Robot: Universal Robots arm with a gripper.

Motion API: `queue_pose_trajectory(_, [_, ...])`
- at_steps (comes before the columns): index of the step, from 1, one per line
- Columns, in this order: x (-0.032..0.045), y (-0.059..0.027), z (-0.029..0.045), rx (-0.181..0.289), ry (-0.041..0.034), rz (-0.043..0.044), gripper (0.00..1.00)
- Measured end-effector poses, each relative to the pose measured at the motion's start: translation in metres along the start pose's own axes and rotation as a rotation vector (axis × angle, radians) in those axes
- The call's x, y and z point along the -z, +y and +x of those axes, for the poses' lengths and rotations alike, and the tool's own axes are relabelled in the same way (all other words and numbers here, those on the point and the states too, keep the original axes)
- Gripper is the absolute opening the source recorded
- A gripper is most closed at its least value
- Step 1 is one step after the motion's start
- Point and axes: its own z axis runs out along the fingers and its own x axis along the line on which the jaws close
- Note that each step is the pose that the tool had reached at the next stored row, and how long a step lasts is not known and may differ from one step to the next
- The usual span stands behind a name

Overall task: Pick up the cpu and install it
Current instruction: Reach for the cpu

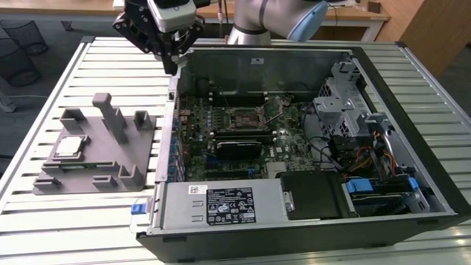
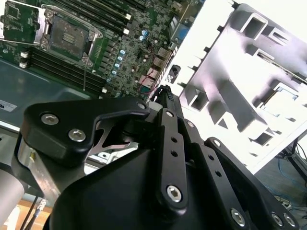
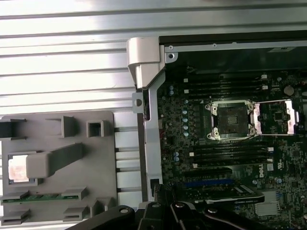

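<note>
Claw (image 1: 173,67), narrowed and empty, hangs upper left; cpu (image 1: 70,146), left, looks light, stiff, fragile: best gripped by its edges.

Cpu (image 1: 70,145) sat in a fixture (image 1: 88,179) pocket, open from above. Tall grey posts (image 1: 110,113) stood just beside it toward the exterior view's right (sideways approach tight). Case wall (image 1: 174,127) rose between fixture and socket (image 1: 244,115). Socket lay uncovered, hinged plate (image 3: 273,116) flipped aside, with low memory slots (image 1: 237,101) flanking and a drive cage (image 1: 342,110) standing taller nearby. Tool (image 1: 173,63) hung near the wall's far corner. Open counter (image 1: 110,61) ran between it and the fixture.
</note>
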Motion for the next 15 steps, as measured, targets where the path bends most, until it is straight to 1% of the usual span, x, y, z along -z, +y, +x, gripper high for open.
queue_pose_trajectory(15, [-0.0005, -0.0011, 0.0138, 0.000, 0.0001, 0.0001, 0.11])
